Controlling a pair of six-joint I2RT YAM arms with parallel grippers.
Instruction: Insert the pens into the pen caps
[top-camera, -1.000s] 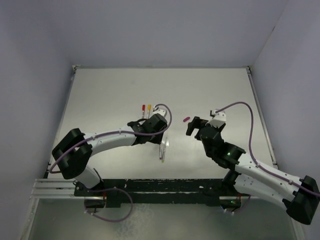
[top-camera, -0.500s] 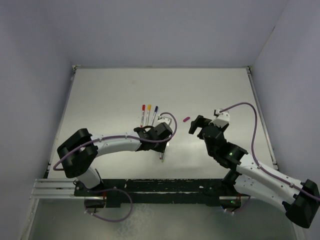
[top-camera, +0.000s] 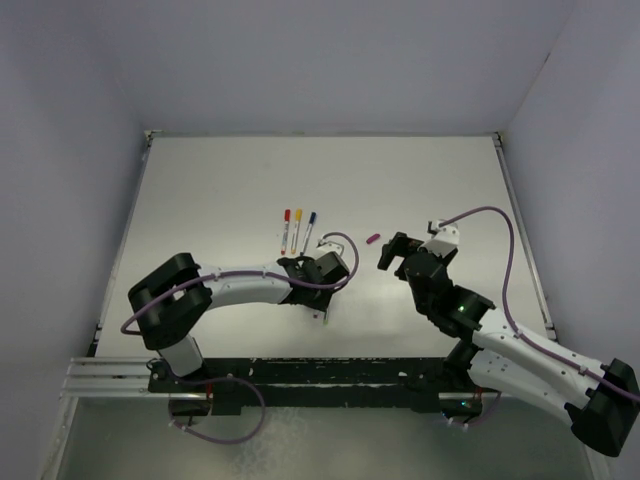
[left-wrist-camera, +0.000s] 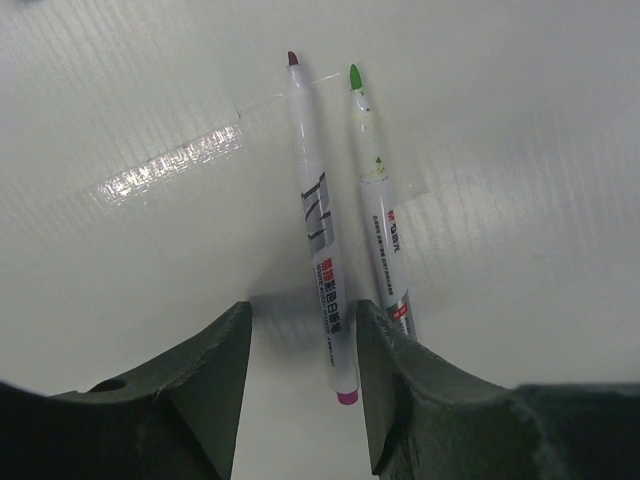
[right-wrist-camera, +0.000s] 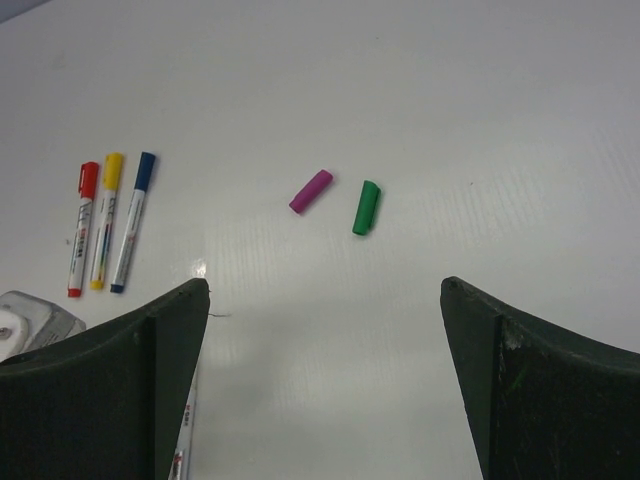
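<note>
Since a second ago my left pincer (left-wrist-camera: 303, 312) slid over the magenta-ended pen (left-wrist-camera: 318, 215), half-open astride it (gripping nothing); right pincer (right-wrist-camera: 325, 290) gapes empty.

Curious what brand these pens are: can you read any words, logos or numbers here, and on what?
Magenta-ended pen: dark and red print, too blurred to read.
Green-tipped pen: small print, unreadable.
Red-capped pen, yellow-capped pen, blue-capped pen: print too small.
Nothing else bears text.
</note>
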